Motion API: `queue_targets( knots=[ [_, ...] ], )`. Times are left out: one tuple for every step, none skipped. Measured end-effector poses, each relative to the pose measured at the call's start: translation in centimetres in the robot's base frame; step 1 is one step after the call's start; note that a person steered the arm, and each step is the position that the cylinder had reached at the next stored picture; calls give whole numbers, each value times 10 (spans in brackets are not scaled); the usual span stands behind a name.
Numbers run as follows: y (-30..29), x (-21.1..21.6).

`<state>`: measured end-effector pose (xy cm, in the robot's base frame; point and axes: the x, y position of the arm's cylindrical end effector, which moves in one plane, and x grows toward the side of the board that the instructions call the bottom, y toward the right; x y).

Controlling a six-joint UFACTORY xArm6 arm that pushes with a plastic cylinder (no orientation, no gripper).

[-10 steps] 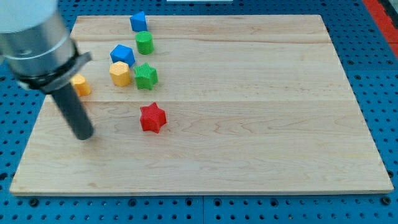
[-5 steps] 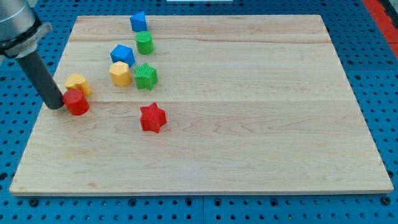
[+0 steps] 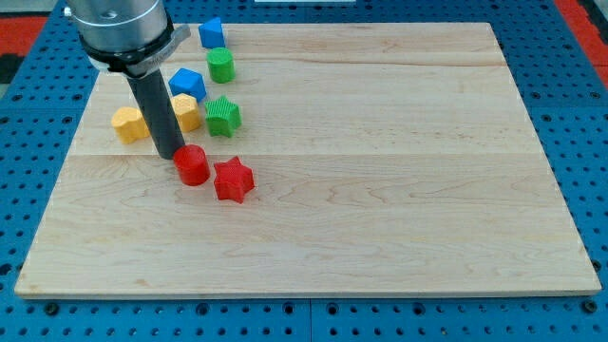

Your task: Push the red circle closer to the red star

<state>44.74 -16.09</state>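
A lab bench: wooden board [image 3: 380, 142] on blue perforated mounting plate [image 3: 570, 95], robot rod above.

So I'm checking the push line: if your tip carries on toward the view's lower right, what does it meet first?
My tip sits at the red circle, so that comes first; the red star lies just beyond.

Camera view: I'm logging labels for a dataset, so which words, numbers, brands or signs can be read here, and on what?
None: no readable text, number or logo shows on the wooden board, the blocks such as the red circle and red star, the rod, or the blue pegboard around it.
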Motion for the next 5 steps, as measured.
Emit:
queue_targets(
  knots=[
    [5, 26],
    [5, 48],
    [-4, 25],
    [24, 6],
    [77, 14]
  ],
)
